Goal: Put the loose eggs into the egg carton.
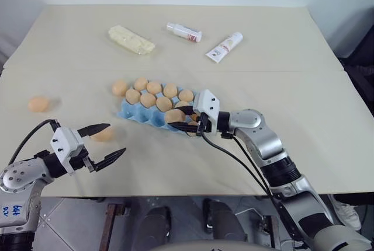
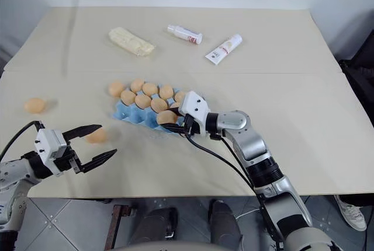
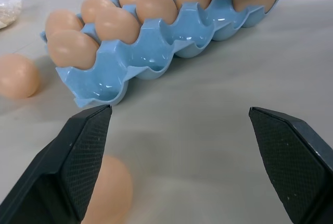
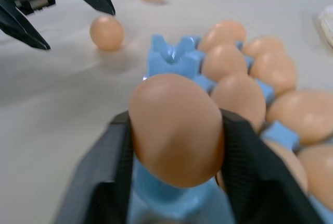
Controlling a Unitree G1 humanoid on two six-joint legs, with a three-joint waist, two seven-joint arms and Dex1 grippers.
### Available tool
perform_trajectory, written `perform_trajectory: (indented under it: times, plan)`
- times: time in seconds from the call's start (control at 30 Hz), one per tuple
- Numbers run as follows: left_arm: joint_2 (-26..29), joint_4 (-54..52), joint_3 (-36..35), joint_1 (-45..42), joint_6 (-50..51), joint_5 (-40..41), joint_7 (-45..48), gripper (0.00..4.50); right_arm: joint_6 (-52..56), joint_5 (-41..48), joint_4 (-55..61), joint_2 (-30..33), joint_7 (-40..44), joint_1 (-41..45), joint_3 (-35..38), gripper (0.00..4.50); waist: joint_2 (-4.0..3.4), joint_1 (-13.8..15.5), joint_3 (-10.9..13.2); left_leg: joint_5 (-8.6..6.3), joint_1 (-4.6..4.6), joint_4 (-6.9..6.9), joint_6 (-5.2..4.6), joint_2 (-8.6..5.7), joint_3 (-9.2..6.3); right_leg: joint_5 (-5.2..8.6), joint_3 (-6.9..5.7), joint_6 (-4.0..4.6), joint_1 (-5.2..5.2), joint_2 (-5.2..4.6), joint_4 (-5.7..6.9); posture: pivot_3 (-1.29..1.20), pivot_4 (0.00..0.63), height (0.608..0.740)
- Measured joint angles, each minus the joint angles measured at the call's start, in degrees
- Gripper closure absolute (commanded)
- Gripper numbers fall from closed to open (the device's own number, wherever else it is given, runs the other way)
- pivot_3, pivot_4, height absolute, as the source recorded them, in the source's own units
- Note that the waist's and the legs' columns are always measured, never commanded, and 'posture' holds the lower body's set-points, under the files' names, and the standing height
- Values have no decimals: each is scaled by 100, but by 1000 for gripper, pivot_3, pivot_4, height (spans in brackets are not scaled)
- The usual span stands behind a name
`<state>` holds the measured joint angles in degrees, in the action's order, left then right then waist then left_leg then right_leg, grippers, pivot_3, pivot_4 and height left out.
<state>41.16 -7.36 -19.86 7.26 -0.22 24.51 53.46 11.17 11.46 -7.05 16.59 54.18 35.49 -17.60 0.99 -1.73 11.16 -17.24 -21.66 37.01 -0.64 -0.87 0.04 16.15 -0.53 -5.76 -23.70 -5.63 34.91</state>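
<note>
Egg [image 4: 176, 129], tan: clamped between right gripper [image 1: 188, 119] fingers, above near row of blue egg carton [image 1: 135, 112], frame centre. Loose eggs: one [image 1: 104, 135] beside wide-spread, empty left gripper [image 1: 104, 143], lower left; one [image 1: 38, 104] far left. Tube lettering unreadable.

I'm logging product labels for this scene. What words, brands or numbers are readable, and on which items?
No text here can be read.
Left white tube: red print, too small to read.
Right white tube: red and grey print, too blurred to read.
Wrapped bar: no label visible.
Egg carton and eggs: no markings visible.
</note>
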Motion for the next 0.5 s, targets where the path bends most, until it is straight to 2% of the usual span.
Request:
perform_trajectory:
  times: [0.1,0.27,0.4,0.5]
  plan:
    - [0,-117,-46,31,10,10,-38,0,-9,20,30,5,46,-5,22,106,0,-14,0,-4,0,0,7,8,5,1,-2,1,-3,8,0,0,150,740]
    - [-10,-145,-181,139,99,46,-121,0,-14,524,706,321,427,-294,429,40,0,6,0,-4,1,2,8,11,4,2,-5,3,1,10,-2,0,150,740]
    - [-19,-158,-538,353,292,232,-208,0,-488,1181,1140,1311,1337,-1451,1249,40,2,114,-1,-19,0,3,-7,10,-7,2,-20,3,22,4,-34,0,150,740]
    - [-11,-157,-755,487,374,293,-199,0,-644,1299,1113,1630,1602,-1854,1591,40,1,68,-1,-26,10,4,-7,20,29,0,-23,-2,20,-2,-37,0,150,740]
